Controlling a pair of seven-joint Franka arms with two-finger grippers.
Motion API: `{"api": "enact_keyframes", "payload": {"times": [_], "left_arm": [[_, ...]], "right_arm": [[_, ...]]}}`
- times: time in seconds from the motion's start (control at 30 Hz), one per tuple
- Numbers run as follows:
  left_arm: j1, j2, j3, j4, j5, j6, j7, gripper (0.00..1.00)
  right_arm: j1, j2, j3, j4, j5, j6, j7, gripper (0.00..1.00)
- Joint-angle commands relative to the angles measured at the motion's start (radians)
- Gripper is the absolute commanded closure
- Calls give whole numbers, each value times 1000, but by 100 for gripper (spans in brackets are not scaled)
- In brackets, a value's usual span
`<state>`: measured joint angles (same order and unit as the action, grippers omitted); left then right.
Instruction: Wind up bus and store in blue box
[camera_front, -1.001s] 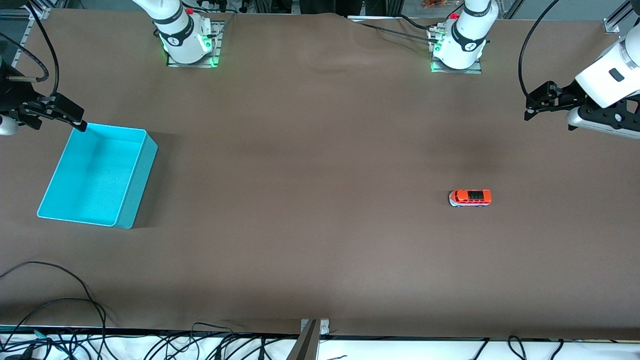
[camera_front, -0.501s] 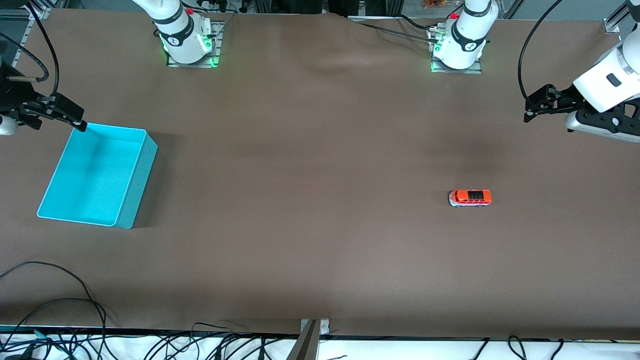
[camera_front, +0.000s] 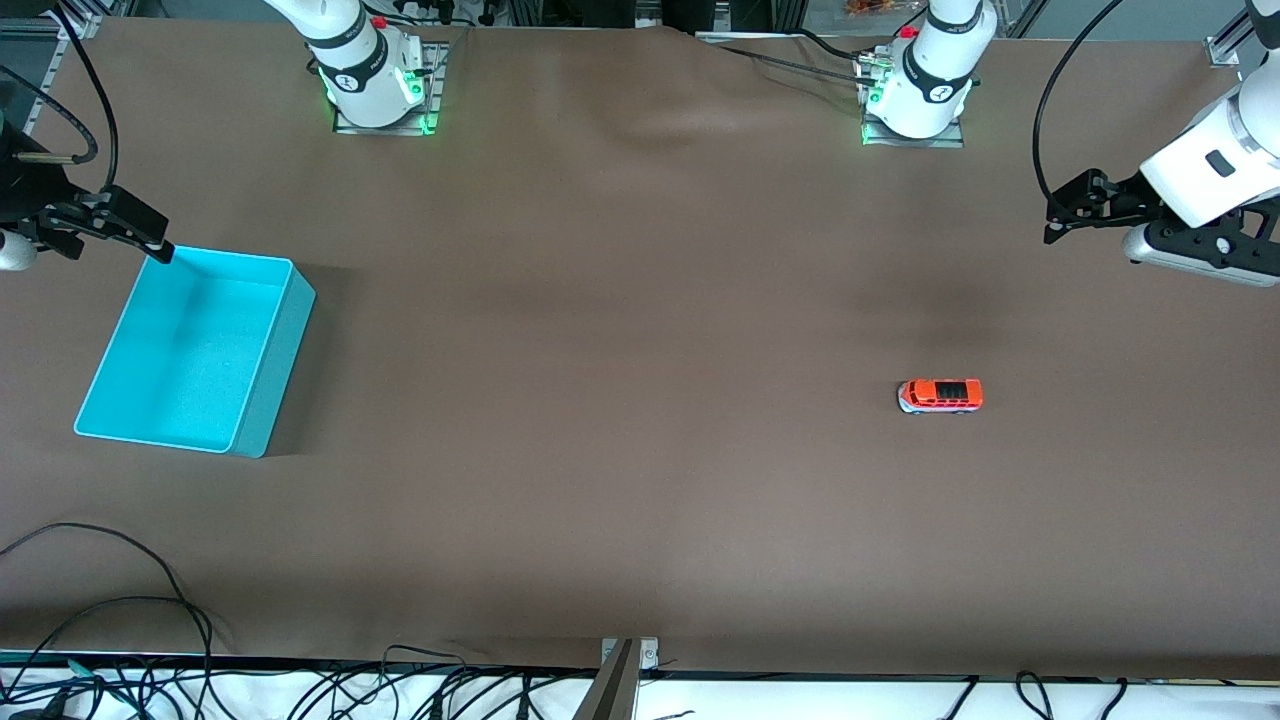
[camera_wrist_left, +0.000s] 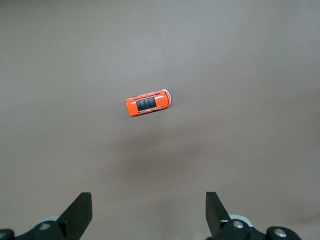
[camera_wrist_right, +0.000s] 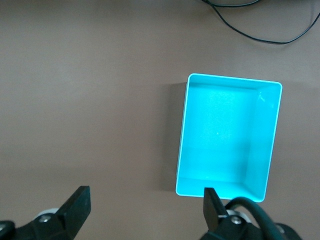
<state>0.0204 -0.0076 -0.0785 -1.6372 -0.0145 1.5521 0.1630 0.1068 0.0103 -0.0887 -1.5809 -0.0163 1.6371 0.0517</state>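
The small orange-red bus (camera_front: 940, 395) stands alone on the brown table toward the left arm's end, and it shows from above in the left wrist view (camera_wrist_left: 148, 102). My left gripper (camera_front: 1055, 222) hangs open and empty in the air near that end of the table (camera_wrist_left: 148, 200), apart from the bus. The blue box (camera_front: 190, 350) sits empty toward the right arm's end, also seen in the right wrist view (camera_wrist_right: 225, 130). My right gripper (camera_front: 118, 250) is open and empty over the table by the box's corner (camera_wrist_right: 146, 195).
Both arm bases (camera_front: 372, 90) (camera_front: 918, 95) stand along the table's edge farthest from the front camera. Loose black cables (camera_front: 130, 620) lie along the nearest edge, beside a metal bracket (camera_front: 622, 655). A cable (camera_wrist_right: 260, 30) also shows past the box.
The left arm's hand has drifted slightly. The right arm, the bus and the blue box have not moved.
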Motion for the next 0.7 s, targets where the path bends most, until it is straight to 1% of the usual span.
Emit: {"api": "enact_keyframes", "payload": {"times": [0.0, 0.23, 0.43, 0.53, 0.57, 0.67], "left_arm": [[-10, 34, -3, 27, 24, -23, 35, 0], [-7, 100, -3, 34, 24, -14, 237, 0], [-11, 164, -4, 33, 24, -12, 358, 0], [-4, 201, -4, 33, 24, 26, 473, 0], [9, 240, -3, 31, 13, 80, 609, 0], [9, 265, -3, 31, 11, 92, 679, 0]], "right_arm": [[-1, 8, -2, 25, 12, -11, -12, 0], [-1, 8, -3, 25, 12, -11, -10, 0], [-1, 8, -2, 25, 12, -11, -10, 0], [1, 8, -2, 25, 12, -11, -10, 0], [1, 8, -3, 25, 12, -11, -10, 0], [-1, 8, -2, 25, 12, -11, -12, 0]]}}
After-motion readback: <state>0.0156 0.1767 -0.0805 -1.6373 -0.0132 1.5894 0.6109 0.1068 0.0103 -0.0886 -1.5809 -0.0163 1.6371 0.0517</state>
